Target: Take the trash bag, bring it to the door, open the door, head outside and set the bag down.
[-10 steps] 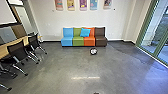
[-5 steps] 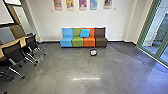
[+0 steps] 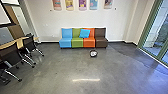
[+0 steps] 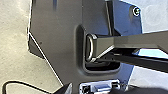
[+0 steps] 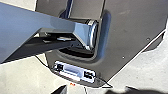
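Note:
On the grey floor in front of the sofa, a small round dark thing with a whitish middle [image 3: 93,53] shows in the head view; I cannot tell whether it is the trash bag. Tall glass doors or panels in a green frame [image 3: 144,37] stand at the right. Low in the left wrist view my left gripper [image 4: 96,89] has its dark tips apart. My right gripper [image 5: 95,90] is likewise open, with its dark tips spread and nothing visible held between them.
A sofa of blue, green, orange and brown seats [image 3: 83,42] stands against the far wall, a blue cushion [image 3: 84,33] on it. Black wheeled chairs [image 3: 11,57] and a light wooden table [image 3: 10,44] line the left side.
The head camera has moved slightly forward: the sofa and the round thing look a little nearer, and the chairs have slid toward the left edge.

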